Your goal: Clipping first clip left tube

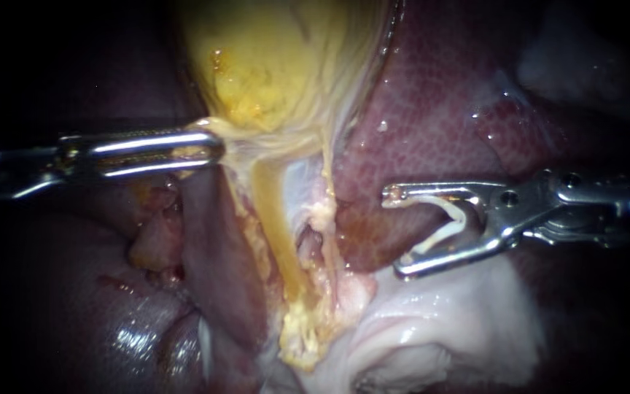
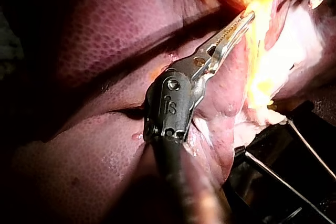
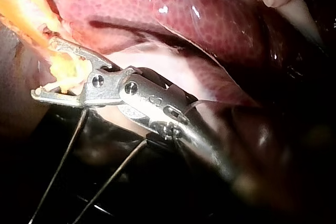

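Observation:
The yellow gallbladder (image 1: pixel 271 66) hangs at the top centre. My left instrument (image 1: pixel 213 149) comes in from the left, its jaws shut on the gallbladder's lower edge; in the left wrist view its toothed jaws (image 2: pixel 245 19) pinch yellow tissue. Two strands run down from there: the yellow left tube (image 1: pixel 275 211) and a paler right tube (image 1: pixel 327 182). My right instrument (image 1: pixel 397 231) stands to the right of both tubes and apart from them, over the liver. Its jaws stand wide apart with a white clip (image 1: pixel 450 219) seated between them, touching both. The right wrist view shows those jaws (image 3: pixel 44 68) beside yellow fat (image 3: pixel 65 69).
Dark red liver (image 1: pixel 439 109) fills the upper right, and another lobe (image 1: pixel 111 314) lies at the lower left. Pale white tissue (image 1: pixel 432 321) lies below my right instrument. Thin wires (image 3: pixel 68 150) and a dark frame (image 2: pixel 278 171) sit beneath the tissue.

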